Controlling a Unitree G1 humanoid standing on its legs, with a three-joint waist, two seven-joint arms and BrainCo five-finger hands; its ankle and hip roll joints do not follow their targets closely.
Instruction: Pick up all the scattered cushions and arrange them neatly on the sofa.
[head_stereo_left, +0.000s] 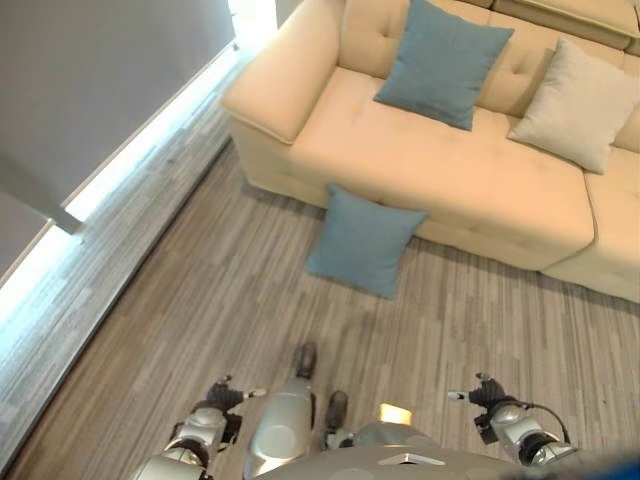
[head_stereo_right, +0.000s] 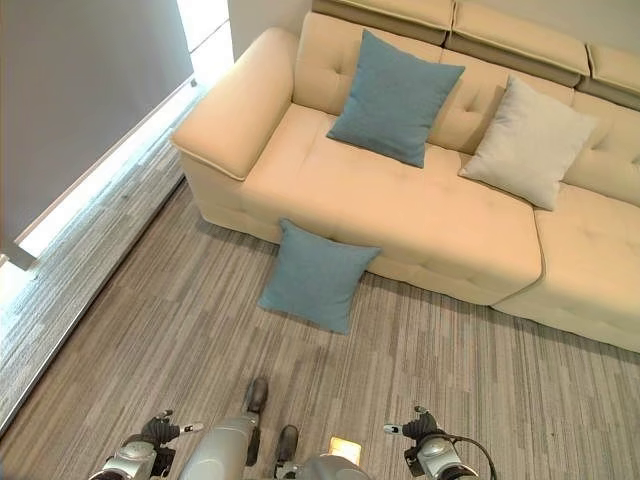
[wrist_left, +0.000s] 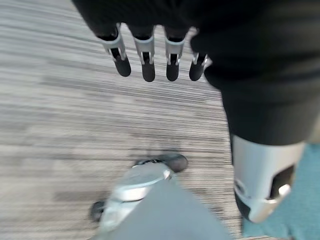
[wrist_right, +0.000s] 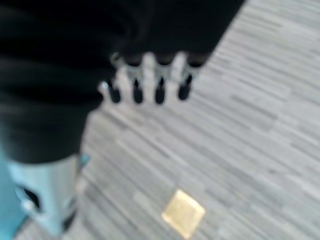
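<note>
A blue cushion stands on the wood floor, leaning against the front of the cream sofa. On the seat, a second blue cushion and a beige cushion rest against the backrest. My left hand hangs low at the bottom left, well short of the floor cushion, its fingers straight and empty. At the bottom right hangs my right hand, fingers relaxed and holding nothing.
A grey wall with a bright strip along its base runs down the left side. A small yellow square lies on the floor by my right hand. Wood floor stretches between me and the sofa.
</note>
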